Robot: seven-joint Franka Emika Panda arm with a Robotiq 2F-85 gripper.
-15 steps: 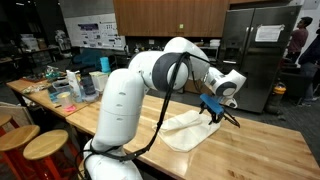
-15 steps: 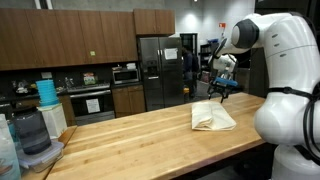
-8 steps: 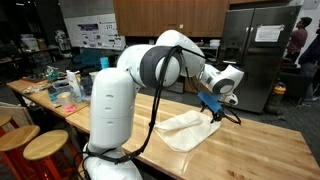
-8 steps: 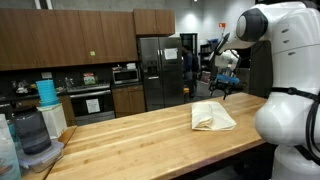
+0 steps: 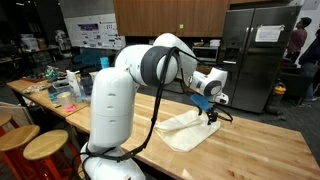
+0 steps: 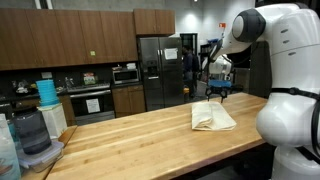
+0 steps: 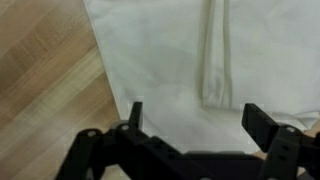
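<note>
Since a second ago our gripper has turned a little in place just above the cloth [image 7: 160,50]. Its jaws stand wide apart, holding nothing. The cloth lies folded and released on the wooden table [image 7: 40,70]; beyond stands the refrigerator [image 6: 160,70].

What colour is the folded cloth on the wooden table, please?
Plain cream-white, without any pattern; the cloth shows best in the wrist view.
</note>
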